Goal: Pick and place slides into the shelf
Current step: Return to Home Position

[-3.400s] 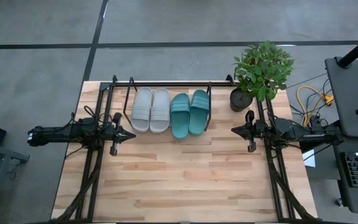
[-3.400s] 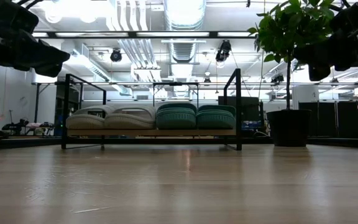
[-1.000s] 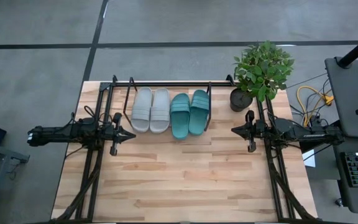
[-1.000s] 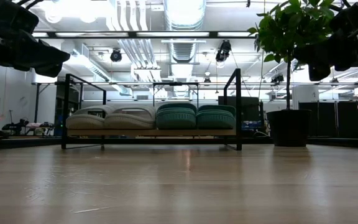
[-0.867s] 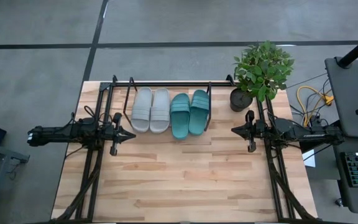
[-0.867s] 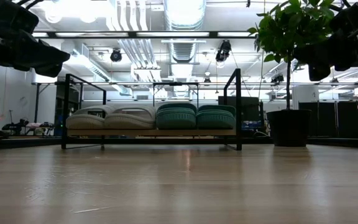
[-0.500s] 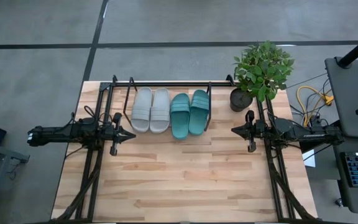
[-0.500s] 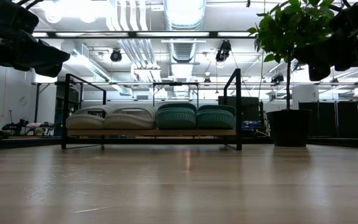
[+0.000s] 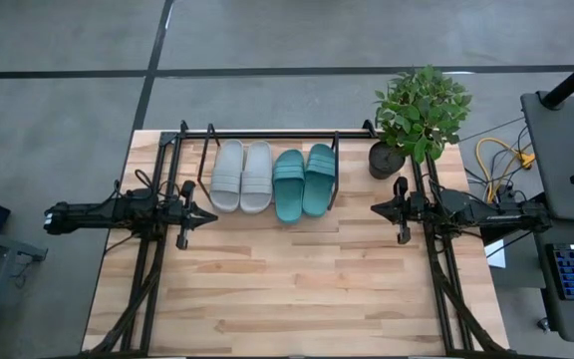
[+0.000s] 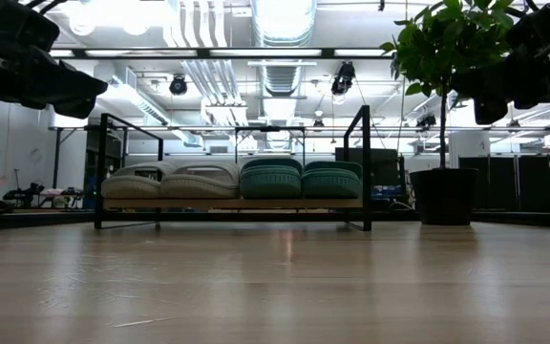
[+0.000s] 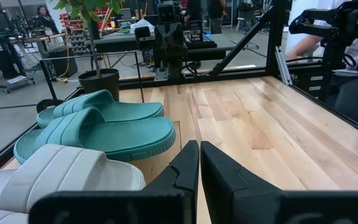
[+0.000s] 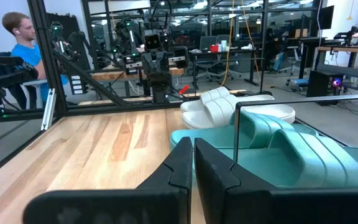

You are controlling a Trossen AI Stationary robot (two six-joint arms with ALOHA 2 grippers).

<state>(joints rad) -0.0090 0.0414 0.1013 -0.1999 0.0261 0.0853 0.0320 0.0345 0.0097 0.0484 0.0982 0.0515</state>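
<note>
- The slides – all four – lie on the shelf [image 9: 267, 134] at the far side of the table [image 9: 297, 289], side by side in one row.
- The grey pair [image 9: 242, 176] takes the shelf's left half and the teal pair [image 9: 303, 180] its right half; the inner grey and inner teal slides lie just beside each other.
- The teal pair sits a little askew and reaches somewhat nearer the table's middle than the grey pair.
- In the low view the four toes line up on the wood base between the black end loops, grey on the left and teal on the right.
- The left gripper [image 9: 212, 214] hangs over the table's left side, near the grey pair but apart from it – fingers together, holding nothing.
- The right gripper [image 9: 374, 208] hangs over the right side, facing the left one, near the teal pair but clear of it; its fingers are also pressed together and empty.
- A potted plant [image 9: 422, 110] stands at the far right corner, just beside the shelf's right end.
- In the right wrist view a person [image 12: 23, 46] in a blue shirt shows beyond the table.
</note>
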